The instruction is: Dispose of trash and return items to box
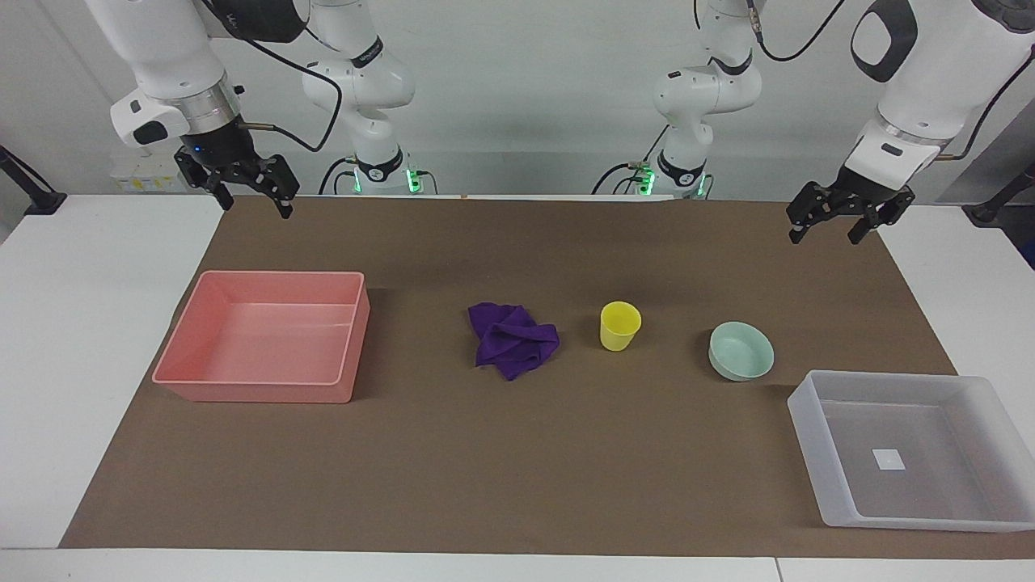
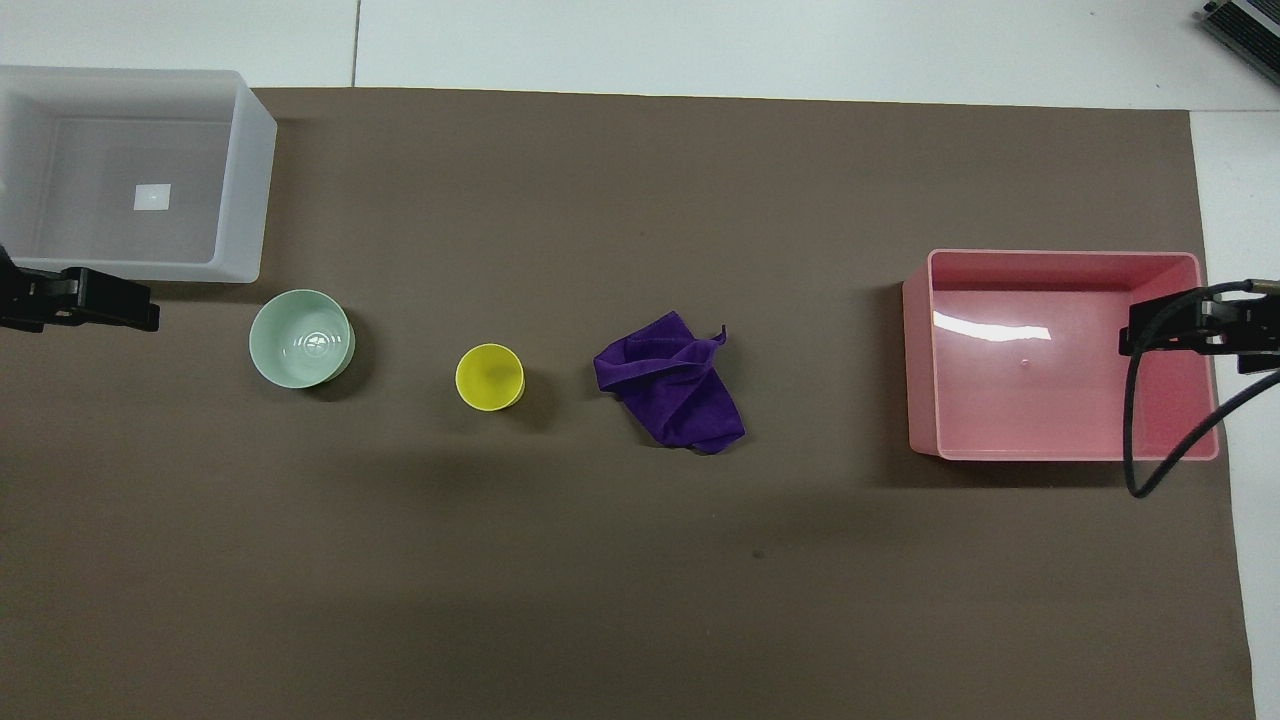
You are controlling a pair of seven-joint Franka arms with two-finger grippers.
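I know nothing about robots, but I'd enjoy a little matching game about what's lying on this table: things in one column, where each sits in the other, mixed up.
Things:
1. purple cloth
2. yellow cup
3. green bowl
4. white sticker

Places:
A. inside the translucent box
B. between the cloth and the bowl
C. on the brown mat, closest of the loose things to the pink tray
D. on the mat just beside the translucent box, nearer to the robots than it

Pairs: 1-C, 2-B, 3-D, 4-A
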